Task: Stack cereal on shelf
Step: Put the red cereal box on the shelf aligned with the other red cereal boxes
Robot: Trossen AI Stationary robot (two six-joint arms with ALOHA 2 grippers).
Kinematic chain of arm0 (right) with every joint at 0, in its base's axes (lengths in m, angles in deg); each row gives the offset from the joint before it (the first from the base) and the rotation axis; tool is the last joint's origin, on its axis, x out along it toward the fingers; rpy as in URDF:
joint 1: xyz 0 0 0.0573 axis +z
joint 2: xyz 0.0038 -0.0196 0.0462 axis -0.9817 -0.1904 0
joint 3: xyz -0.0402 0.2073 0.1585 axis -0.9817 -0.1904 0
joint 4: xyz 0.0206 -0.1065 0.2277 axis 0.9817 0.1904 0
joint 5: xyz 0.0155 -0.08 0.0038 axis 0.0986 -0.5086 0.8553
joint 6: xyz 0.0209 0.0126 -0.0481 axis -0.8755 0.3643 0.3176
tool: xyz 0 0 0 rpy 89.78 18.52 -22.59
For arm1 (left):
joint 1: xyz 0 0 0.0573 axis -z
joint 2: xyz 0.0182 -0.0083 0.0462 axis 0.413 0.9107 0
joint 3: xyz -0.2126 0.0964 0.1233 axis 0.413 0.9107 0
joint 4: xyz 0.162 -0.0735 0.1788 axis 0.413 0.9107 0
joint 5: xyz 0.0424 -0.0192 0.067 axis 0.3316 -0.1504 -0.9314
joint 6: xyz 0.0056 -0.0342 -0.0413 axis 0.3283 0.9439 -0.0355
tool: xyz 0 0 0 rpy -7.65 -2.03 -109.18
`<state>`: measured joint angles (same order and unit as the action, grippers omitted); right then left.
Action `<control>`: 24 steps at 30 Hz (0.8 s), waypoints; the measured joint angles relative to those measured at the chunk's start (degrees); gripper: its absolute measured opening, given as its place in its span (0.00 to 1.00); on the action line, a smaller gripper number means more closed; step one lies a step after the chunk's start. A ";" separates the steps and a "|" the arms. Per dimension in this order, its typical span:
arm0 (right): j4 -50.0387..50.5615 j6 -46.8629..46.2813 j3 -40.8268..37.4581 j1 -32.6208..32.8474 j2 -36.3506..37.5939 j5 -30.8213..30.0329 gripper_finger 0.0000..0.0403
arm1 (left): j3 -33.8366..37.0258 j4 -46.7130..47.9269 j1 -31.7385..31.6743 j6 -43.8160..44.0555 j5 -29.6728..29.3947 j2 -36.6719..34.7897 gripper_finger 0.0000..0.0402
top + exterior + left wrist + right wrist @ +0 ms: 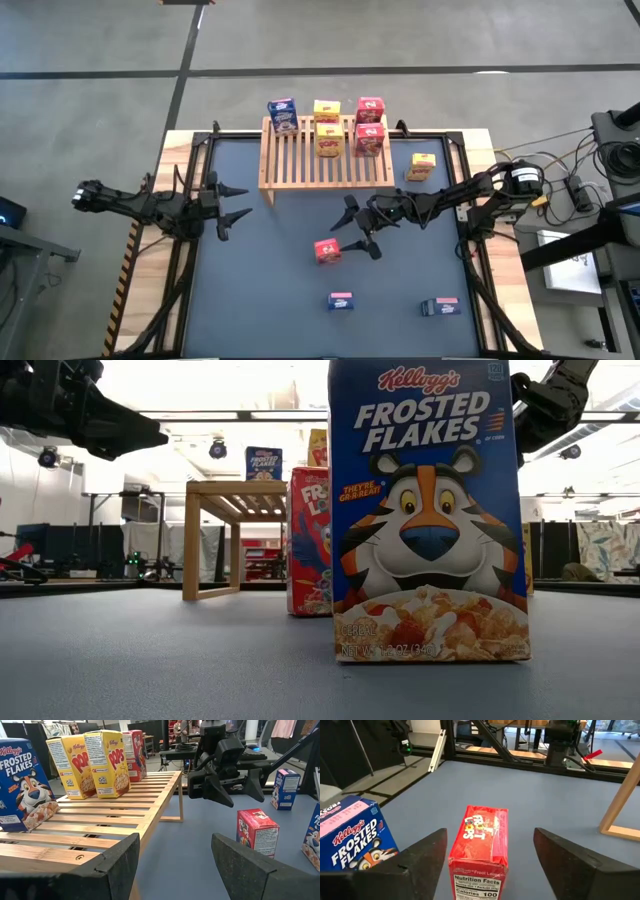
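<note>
Five boxes already stand on the shelf (pixel 325 160), and the right gripper (pixel 358 228) hovers beside the red cereal box (pixel 327 250) on the mat, looks like it's lining up the next grab. Its fingers are spread wide with the box between them in the wrist view, touching nothing. The left gripper (pixel 232 200) waits at the left of the table, open wide and empty.

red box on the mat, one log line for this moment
right tool: open, over red box | left tool: open, waiting near shelf | shelf: five boxes
</note>
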<state>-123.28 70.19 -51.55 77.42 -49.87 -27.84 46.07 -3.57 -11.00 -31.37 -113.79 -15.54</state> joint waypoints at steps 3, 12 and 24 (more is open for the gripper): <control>0.12 0.10 0.00 0.13 0.00 -0.12 0.78 | 0.00 0.01 0.00 0.00 -0.01 0.00 0.58; 0.25 1.53 0.00 2.03 0.00 -2.43 0.83 | 0.00 0.00 0.00 0.00 -0.01 0.00 0.58; -6.13 -0.01 0.00 3.37 -6.44 -7.91 0.83 | 0.00 0.01 0.01 0.00 -0.01 0.01 0.58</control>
<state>-129.41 70.18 -51.55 80.78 -56.31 -35.75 46.07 -3.56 -10.99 -31.37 -113.80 -15.53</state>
